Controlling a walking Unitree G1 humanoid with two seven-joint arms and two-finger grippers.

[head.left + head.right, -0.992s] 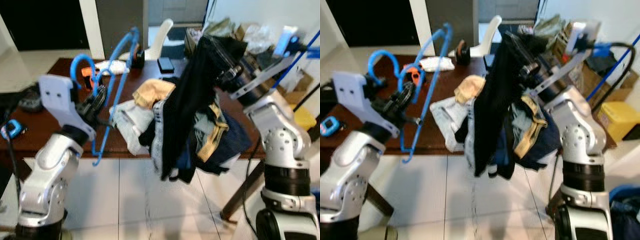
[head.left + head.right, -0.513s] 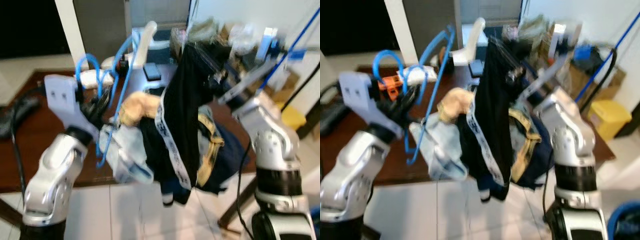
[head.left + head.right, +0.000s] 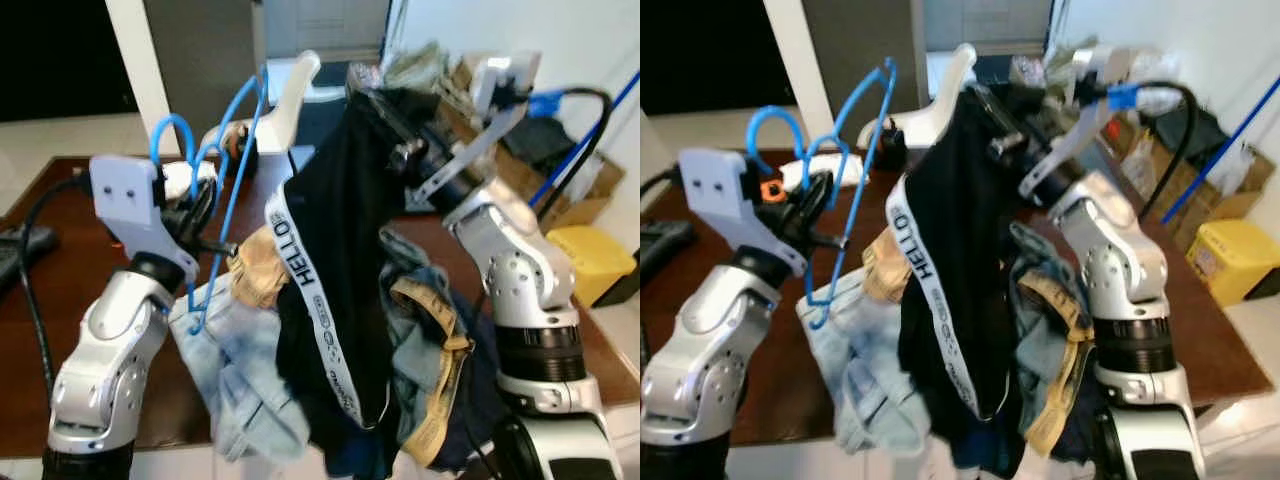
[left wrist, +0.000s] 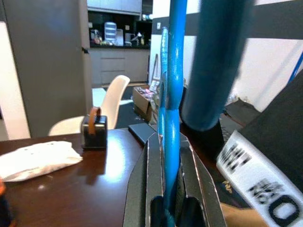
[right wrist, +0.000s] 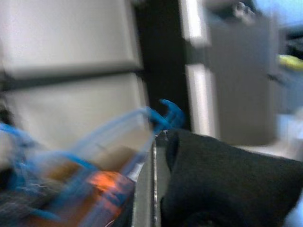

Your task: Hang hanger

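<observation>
A blue plastic hanger (image 3: pixel 238 140) stands upright in my left gripper (image 3: pixel 200 218), which is shut on its neck above the brown table (image 3: pixel 40 300). The left wrist view has the black fingers (image 4: pixel 189 175) clamped on the blue neck (image 4: pixel 171 118). My right gripper (image 3: pixel 388 112) is raised at the upper middle, shut on the top of a black garment (image 3: pixel 335 250) with a white "HELLO" band. The garment hangs down just right of the hanger. In the right wrist view the black cloth (image 5: pixel 227 179) lies against a finger (image 5: pixel 144 189).
A heap of clothes lies on the table under the garment: light blue jeans (image 3: pixel 240 380), a tan piece (image 3: pixel 255 278), dark blue cloth. A white chair (image 3: pixel 290 90) stands behind the table. A yellow bin (image 3: pixel 598 250) and boxes sit at the right. A white cloth (image 4: pixel 33 158) lies on the table.
The camera has come closer to the table. The black garment now hangs slightly lower and more spread, its white band facing me. The hanger stands closer to the garment.
</observation>
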